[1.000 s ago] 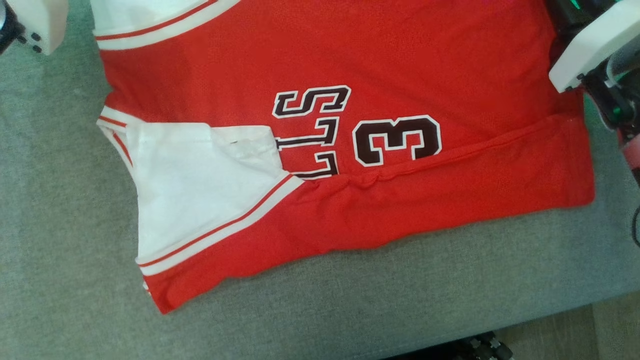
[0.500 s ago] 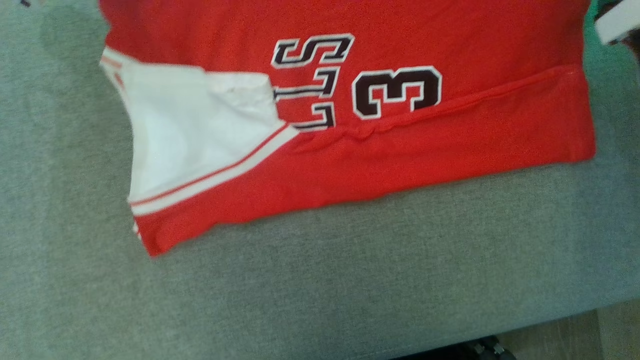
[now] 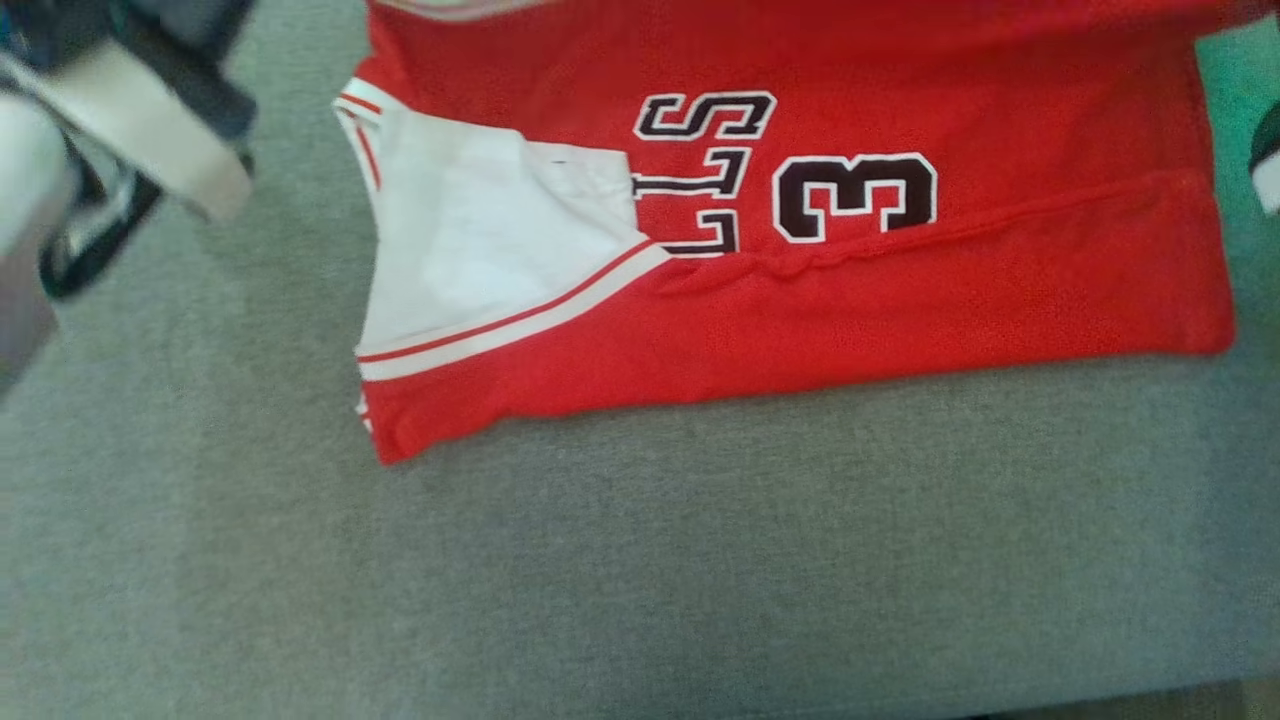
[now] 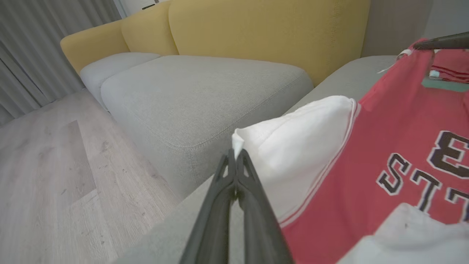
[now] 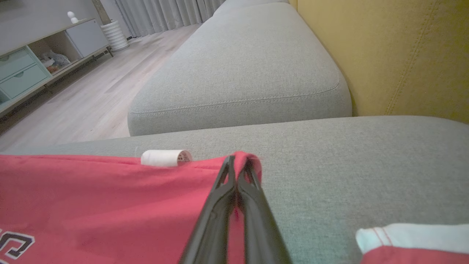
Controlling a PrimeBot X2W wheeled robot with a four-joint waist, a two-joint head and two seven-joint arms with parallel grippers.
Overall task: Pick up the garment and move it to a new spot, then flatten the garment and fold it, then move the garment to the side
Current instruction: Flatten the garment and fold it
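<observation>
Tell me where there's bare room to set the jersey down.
Widest: the grey cushion between the jersey's near folded edge and the cushion's front. The neighbouring cushion by the yellow backrest is bare too. Crowded: the jersey's corners, pinched by left gripper and right gripper.

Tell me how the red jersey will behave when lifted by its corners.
Probably floppy: the jersey tents and creases where the left gripper pinches its white panel, so it should sag between grips. Likely light: a thin pinch by the right gripper bunches the red edge. The fold may fall open.
</observation>
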